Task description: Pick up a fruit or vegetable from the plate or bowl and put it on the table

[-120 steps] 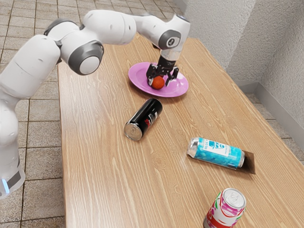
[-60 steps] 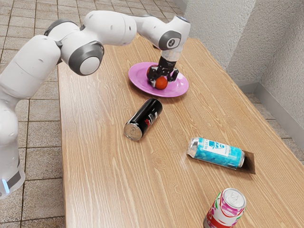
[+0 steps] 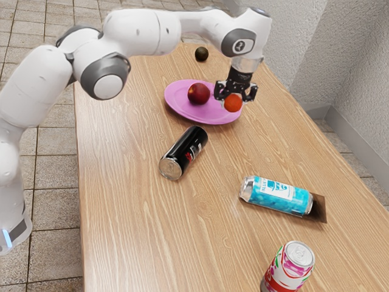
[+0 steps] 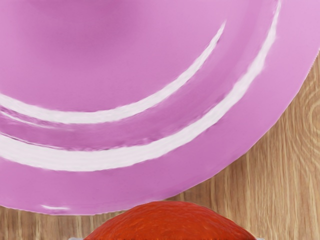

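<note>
Orange-red fruit (image 3: 233, 103), pinched between the two fingers of the black gripper (image 3: 234, 100) and held at the edge of the pink plate (image 3: 178, 109), on the side toward the exterior view's right. Gripped from two sides, with fingers apart only by the breadth of the round load, and pointed down toward the table (image 3: 134, 213). Pictured close up in the wrist view, in front of the plate's curved rim and the wood grain just outside it, with pale curved bands across the pink surface. Resting on the plate, near the gripper but apart from it, a dark red fruit (image 3: 199, 93). Set on the table beyond the plate, toward the exterior view's upper edge, a dark round fruit (image 3: 201, 54). Lying on its side near the plate, toward the exterior view's lower edge, a black can (image 3: 183, 152). Well apart from the plate, toward the exterior view's lower right, a blue can (image 3: 276, 196), also on its side, with a flat brown piece (image 3: 320, 208) at one end. Farthest from the plate, standing upright, a white, pink and red can (image 3: 290, 267). Reaching in from the exterior view's left toward the plate, the white arm (image 3: 140, 31), bent at its joints.
</note>
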Tool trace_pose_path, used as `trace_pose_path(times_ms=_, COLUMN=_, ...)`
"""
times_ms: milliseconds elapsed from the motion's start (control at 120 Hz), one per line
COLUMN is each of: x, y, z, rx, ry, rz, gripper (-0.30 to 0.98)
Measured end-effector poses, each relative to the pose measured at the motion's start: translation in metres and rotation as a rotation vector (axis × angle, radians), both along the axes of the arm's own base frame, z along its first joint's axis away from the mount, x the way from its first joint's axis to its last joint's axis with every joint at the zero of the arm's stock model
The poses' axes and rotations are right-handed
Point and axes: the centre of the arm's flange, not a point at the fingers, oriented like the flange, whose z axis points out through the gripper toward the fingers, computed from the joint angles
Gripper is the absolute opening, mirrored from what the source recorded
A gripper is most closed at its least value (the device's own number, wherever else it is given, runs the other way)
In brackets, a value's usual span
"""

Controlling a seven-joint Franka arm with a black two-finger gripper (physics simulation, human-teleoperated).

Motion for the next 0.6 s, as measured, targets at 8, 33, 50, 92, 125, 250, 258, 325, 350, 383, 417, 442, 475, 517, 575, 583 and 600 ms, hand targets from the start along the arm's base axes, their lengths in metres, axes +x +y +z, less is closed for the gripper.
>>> trace_pose_path(times_ms=8, x=0.002, y=-0.004, z=0.001, rx=0.001, ry=-0.001, rz=-0.006, gripper=0.35)
trace_pose_path(times_ms=33, x=0.006, y=-0.017, z=0.002, rx=0.001, ry=-0.004, rz=-0.027, gripper=0.35)
trace_pose_path(times_ms=50, x=0.009, y=-0.025, z=0.002, rx=0.0, ry=-0.004, rz=-0.041, gripper=0.35)
trace_pose_path(times_ms=92, x=0.013, y=-0.044, z=0.003, rx=-0.006, ry=-0.005, rz=-0.07, gripper=0.35)
trace_pose_path(times_ms=125, x=0.017, y=-0.057, z=0.002, rx=-0.01, ry=-0.002, rz=-0.093, gripper=0.35)
trace_pose_path(times_ms=250, x=0.027, y=-0.102, z=-0.009, rx=-0.017, ry=0.014, rz=-0.164, gripper=0.35)
trace_pose_path(times_ms=258, x=0.028, y=-0.104, z=-0.01, rx=-0.017, ry=0.016, rz=-0.168, gripper=0.35)
trace_pose_path(times_ms=325, x=0.029, y=-0.113, z=-0.014, rx=-0.019, ry=0.024, rz=-0.183, gripper=0.35)
trace_pose_path(times_ms=350, x=0.029, y=-0.115, z=-0.015, rx=-0.02, ry=0.026, rz=-0.186, gripper=0.35)
trace_pose_path(times_ms=383, x=0.029, y=-0.117, z=-0.015, rx=-0.02, ry=0.028, rz=-0.191, gripper=0.35)
trace_pose_path(times_ms=417, x=0.029, y=-0.12, z=-0.015, rx=-0.019, ry=0.03, rz=-0.196, gripper=0.38)
trace_pose_path(times_ms=442, x=0.029, y=-0.123, z=-0.015, rx=-0.019, ry=0.03, rz=-0.201, gripper=0.43)
trace_pose_path(times_ms=475, x=0.029, y=-0.126, z=-0.015, rx=-0.019, ry=0.029, rz=-0.206, gripper=0.49)
trace_pose_path(times_ms=517, x=0.029, y=-0.129, z=-0.014, rx=-0.019, ry=0.03, rz=-0.211, gripper=0.54)
trace_pose_path(times_ms=575, x=0.029, y=-0.134, z=-0.014, rx=-0.019, ry=0.028, rz=-0.22, gripper=0.59)
trace_pose_path(times_ms=583, x=0.029, y=-0.135, z=-0.014, rx=-0.019, ry=0.028, rz=-0.22, gripper=0.59)
trace_pose_path(times_ms=600, x=0.029, y=-0.136, z=-0.014, rx=-0.018, ry=0.028, rz=-0.222, gripper=0.6)
